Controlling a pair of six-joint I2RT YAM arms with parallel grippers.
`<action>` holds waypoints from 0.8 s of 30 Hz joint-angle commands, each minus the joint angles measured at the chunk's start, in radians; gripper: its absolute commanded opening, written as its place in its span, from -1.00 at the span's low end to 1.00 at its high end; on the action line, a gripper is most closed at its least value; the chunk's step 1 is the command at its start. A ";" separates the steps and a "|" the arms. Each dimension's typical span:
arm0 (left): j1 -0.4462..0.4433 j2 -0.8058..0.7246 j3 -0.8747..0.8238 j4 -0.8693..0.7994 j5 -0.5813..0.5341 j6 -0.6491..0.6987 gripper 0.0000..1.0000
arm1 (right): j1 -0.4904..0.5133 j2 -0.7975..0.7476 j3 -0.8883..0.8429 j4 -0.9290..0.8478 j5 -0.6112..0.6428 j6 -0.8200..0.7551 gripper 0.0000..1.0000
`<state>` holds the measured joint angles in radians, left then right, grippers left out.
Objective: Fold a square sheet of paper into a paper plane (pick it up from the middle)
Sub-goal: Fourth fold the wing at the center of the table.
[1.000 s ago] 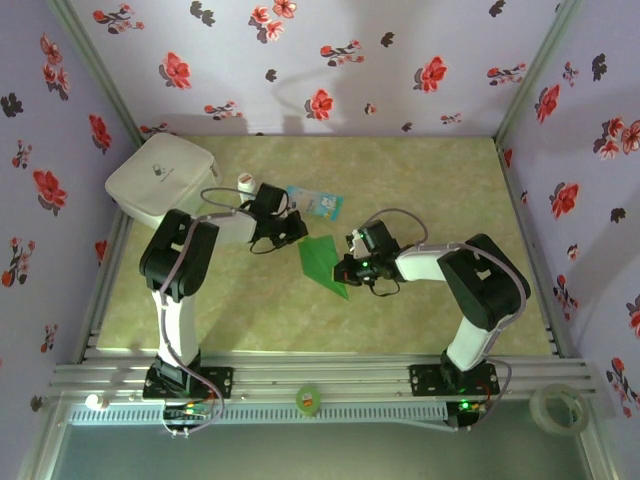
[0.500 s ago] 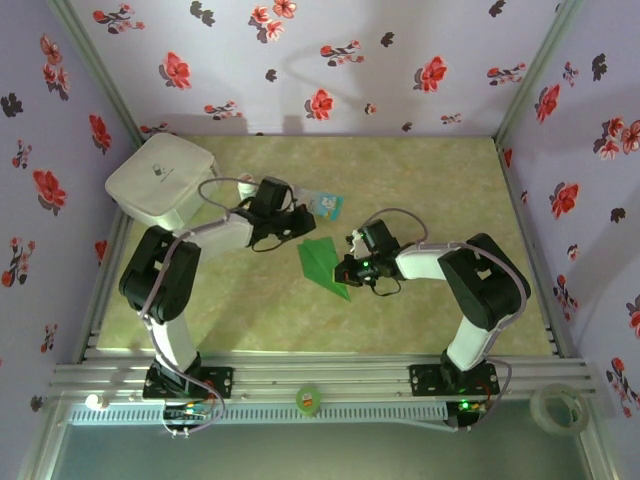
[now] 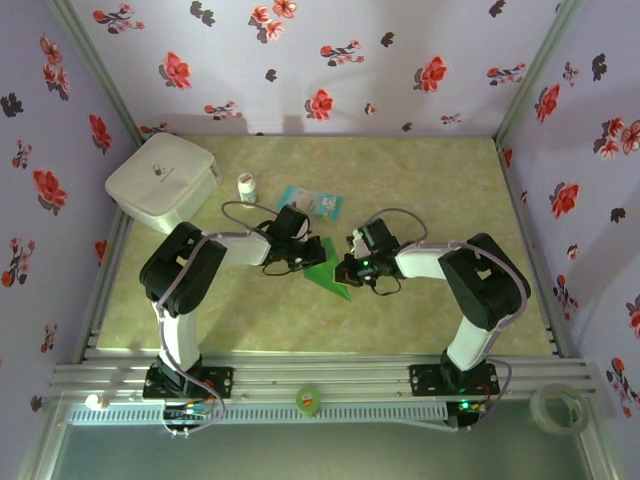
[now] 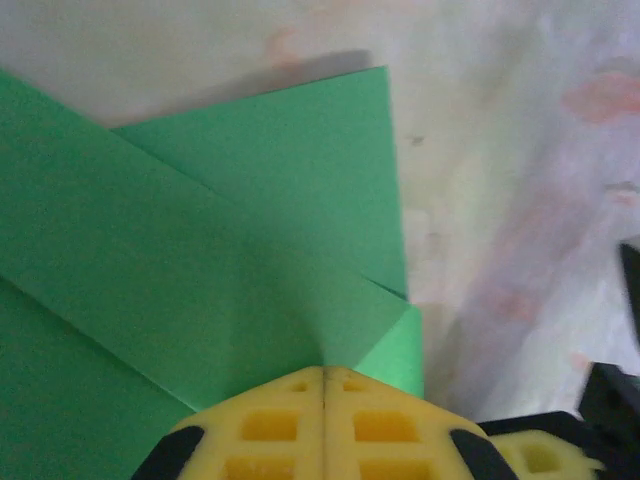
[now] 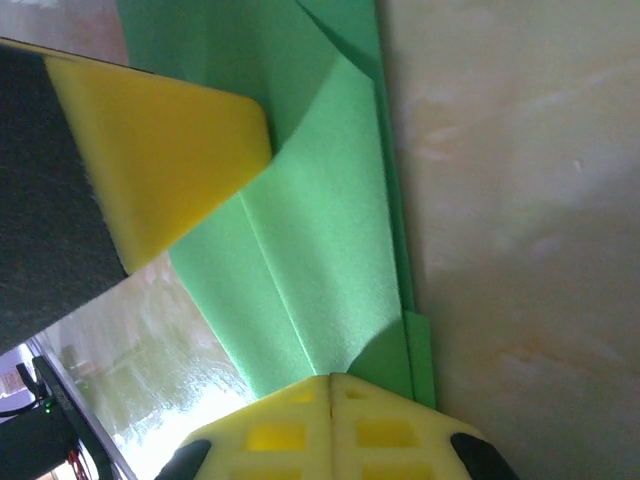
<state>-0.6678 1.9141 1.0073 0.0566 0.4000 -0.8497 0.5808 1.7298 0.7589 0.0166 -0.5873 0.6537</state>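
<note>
Right now the green paper (image 3: 330, 272), already creased into overlapping layers with a pointed end, is lying near the middle of the table (image 3: 430, 200), and both arms are reaching in to meet over it. The left gripper (image 3: 306, 256) is sitting at the paper's left edge with its jaws pressed tight together; in its wrist view a fold line is running straight into the seam between the yellow pads (image 4: 270, 430), so it is pinching the paper. The right gripper (image 3: 346, 268) is doing the same from the other side, jaws fully closed on a raised ridge of paper that is climbing up into its fingertips (image 5: 390, 435). One yellow pad of the left gripper (seen from the right wrist) is bearing on the same sheet. Behind the paper, a blue-and-white packet (image 3: 312, 202), a small white bottle (image 3: 245, 185) and a white box (image 3: 163, 178) are sitting well apart from it
</note>
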 commanded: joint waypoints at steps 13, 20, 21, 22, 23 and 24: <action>0.019 0.027 -0.044 0.006 -0.036 0.029 -0.91 | 0.042 0.092 0.092 -0.050 0.060 0.063 -0.83; 0.026 0.029 -0.049 0.008 -0.039 0.028 -0.92 | 0.042 0.009 -0.031 -0.021 0.027 0.062 -0.82; 0.028 0.029 -0.051 0.008 -0.040 0.026 -0.93 | 0.042 -0.013 -0.050 -0.019 0.019 0.059 -0.82; 0.030 0.028 -0.053 0.009 -0.041 0.026 -0.93 | 0.042 -0.032 -0.067 -0.026 0.008 0.056 -0.81; 0.031 0.030 -0.054 0.009 -0.041 0.025 -0.93 | 0.042 -0.044 -0.076 -0.031 0.002 0.051 -0.80; 0.032 0.030 -0.055 0.009 -0.041 0.026 -0.93 | 0.042 -0.064 -0.095 -0.043 -0.008 0.043 -0.79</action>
<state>-0.6598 1.9141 0.9806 0.1101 0.4137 -0.8459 0.6201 1.7065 0.7181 0.0669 -0.5617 0.7071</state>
